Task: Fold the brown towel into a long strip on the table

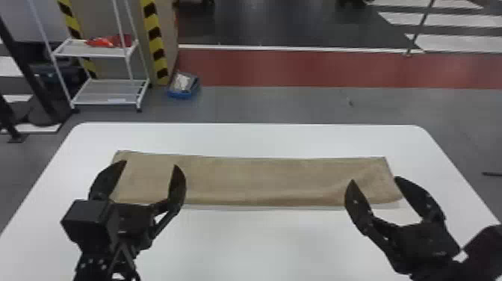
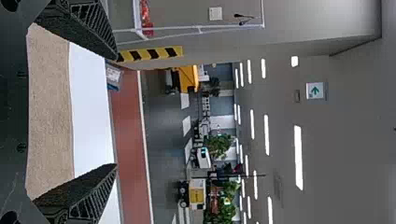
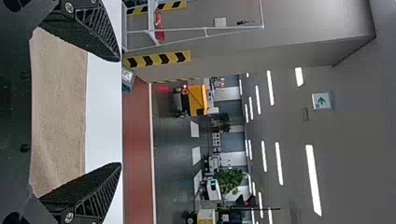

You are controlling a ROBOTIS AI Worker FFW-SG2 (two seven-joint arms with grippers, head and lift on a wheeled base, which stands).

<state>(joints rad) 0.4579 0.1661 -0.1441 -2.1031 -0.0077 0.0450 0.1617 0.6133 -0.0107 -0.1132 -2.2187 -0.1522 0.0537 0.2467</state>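
Tabletop (image 1: 269,243), white, flat and smooth, with rounded far corners, extends on all sides of both sets of fingers. Brown towel (image 1: 261,179), a matte cloth folded into a long strip, lies on it, running crosswise from beneath the left gripper (image 1: 149,165) to beneath the right gripper (image 1: 375,179). The left gripper's fingers stand wide apart over one end of the strip, with nothing held between them. The right gripper's fingers are also wide and hold nothing; between them, the other end shows soft diagonal creases and a slightly bowed near edge. Whether any fingertip touches the cloth cannot be told.

Beyond the table, ahead of the fingers, spreads a grey floor (image 1: 284,104), then a red floor band (image 1: 298,69) edged by a white line (image 1: 298,48). Past the left gripper's fingers stand a white metal rack (image 1: 106,91) carrying a red object (image 1: 108,40) on its upper shelf and a pillar with yellow-and-black striped edges (image 1: 164,37); a blue open box (image 1: 183,87) sits at the pillar's foot. Far past the right gripper's fingers, white floor stripes (image 1: 448,41) cross dark ground. Wrist views add, well beyond the fingertips, a green-and-white sign (image 2: 314,91), bright ceiling lights (image 2: 299,158) and leafy green plants (image 2: 219,145).
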